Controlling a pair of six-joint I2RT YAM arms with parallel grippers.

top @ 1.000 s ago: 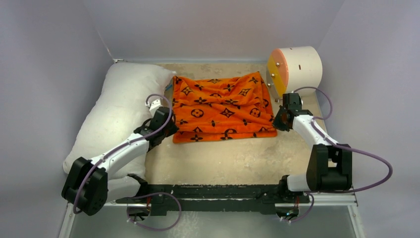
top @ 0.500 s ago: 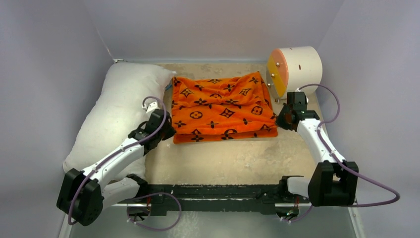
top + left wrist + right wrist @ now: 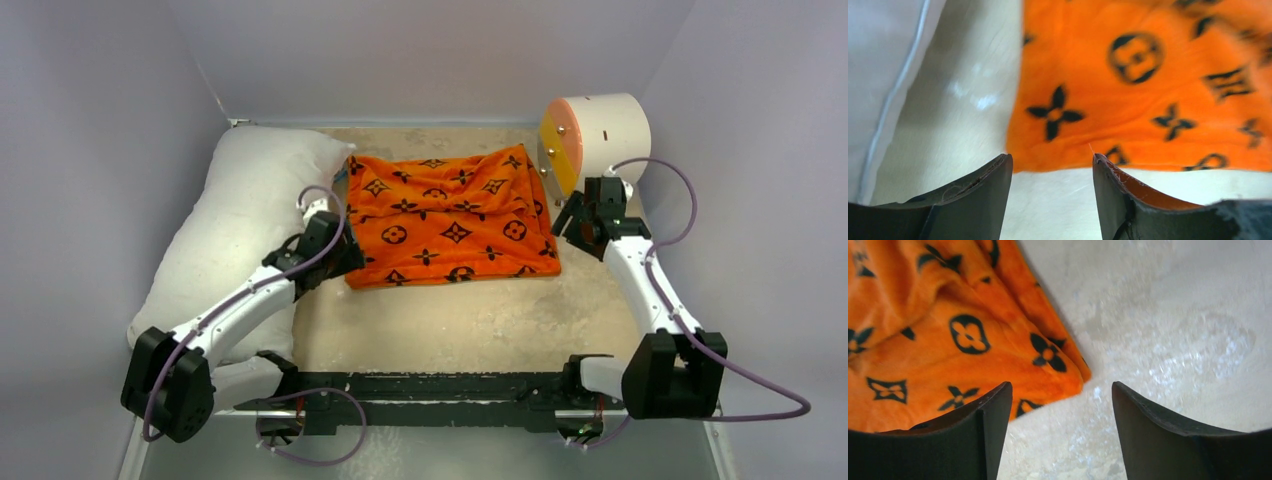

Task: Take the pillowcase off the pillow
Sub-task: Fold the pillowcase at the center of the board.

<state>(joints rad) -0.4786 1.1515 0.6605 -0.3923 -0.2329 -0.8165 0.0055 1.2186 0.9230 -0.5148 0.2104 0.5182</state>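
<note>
Top external: pillowcase point(image 3: 450, 225) spread beside pillow point(image 3: 235, 215); both jaws wide apart, empty.

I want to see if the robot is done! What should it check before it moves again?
1. Pillowcase off the pillow: ok, it lies on the table beside it.
2. Left gripper open and empty: ok.
3. Right gripper open and empty: ok.
4. Pillowcase edge free of the left fingers: cannot tell, one tip overlaps it in the wrist view.
5. Right arm apart from the white cylinder: cannot tell, they look very close from above.
</note>
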